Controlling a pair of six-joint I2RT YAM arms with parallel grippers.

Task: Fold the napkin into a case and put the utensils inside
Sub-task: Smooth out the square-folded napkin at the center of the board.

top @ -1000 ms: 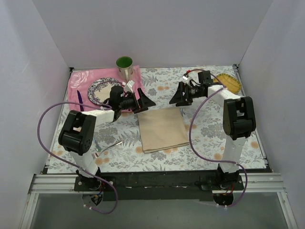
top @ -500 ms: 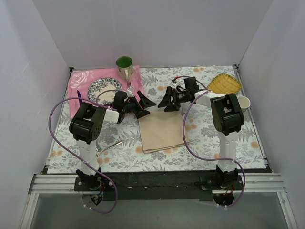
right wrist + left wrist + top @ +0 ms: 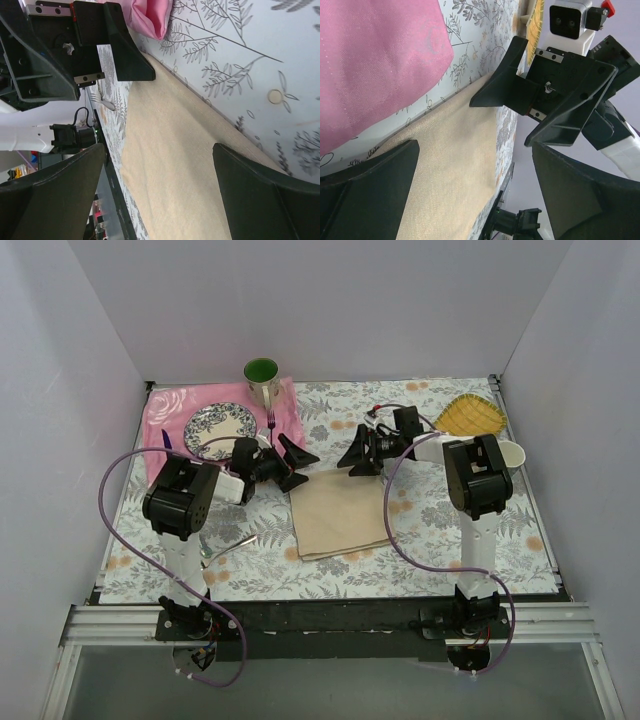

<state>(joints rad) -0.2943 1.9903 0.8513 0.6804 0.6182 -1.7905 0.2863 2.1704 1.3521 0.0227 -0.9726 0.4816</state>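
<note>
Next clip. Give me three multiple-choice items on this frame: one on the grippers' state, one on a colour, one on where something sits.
1. The left gripper and right gripper are: A both shut; B both open and empty; C both clamped on cloth.
2. The cup is, inside: A green; B red; C blue.
3. The patterned plate sits: A inside the cup; B between the left gripper's fingers; C on the pink mat.
Answers: B, each wrist view shows spread fingers with nothing between; A, green shows within its rim; C, pink cloth surrounds the plate.

plain white walls [image 3: 330, 300], floral table cover [image 3: 430, 545]
</note>
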